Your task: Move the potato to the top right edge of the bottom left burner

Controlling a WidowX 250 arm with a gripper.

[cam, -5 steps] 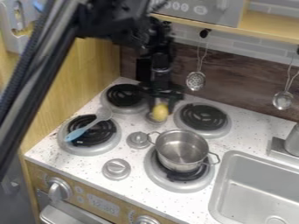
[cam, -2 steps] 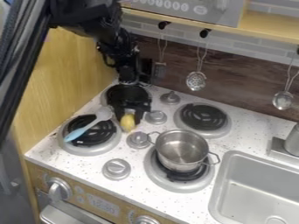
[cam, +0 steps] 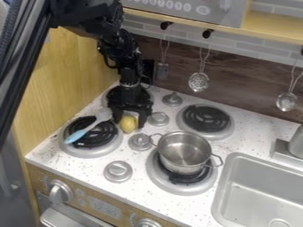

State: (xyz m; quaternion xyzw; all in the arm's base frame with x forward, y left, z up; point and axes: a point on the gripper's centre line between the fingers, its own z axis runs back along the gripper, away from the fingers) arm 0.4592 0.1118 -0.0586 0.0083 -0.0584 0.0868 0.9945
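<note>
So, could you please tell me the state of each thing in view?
Potato: whole, at the top right edge of the bottom left burner.
Gripper: pointing down at the potato.
Spoon: lying across the bottom left burner.
Pot: upright, uncovered, on the bottom right burner.
Round strainer: hanging.

The yellow, smooth, rounded potato (cam: 128, 123) is at the far right edge of the near left burner (cam: 103, 136); whether it touches the metal rim is unclear. That burner has a black coil set in a round, silvery pan.
</note>
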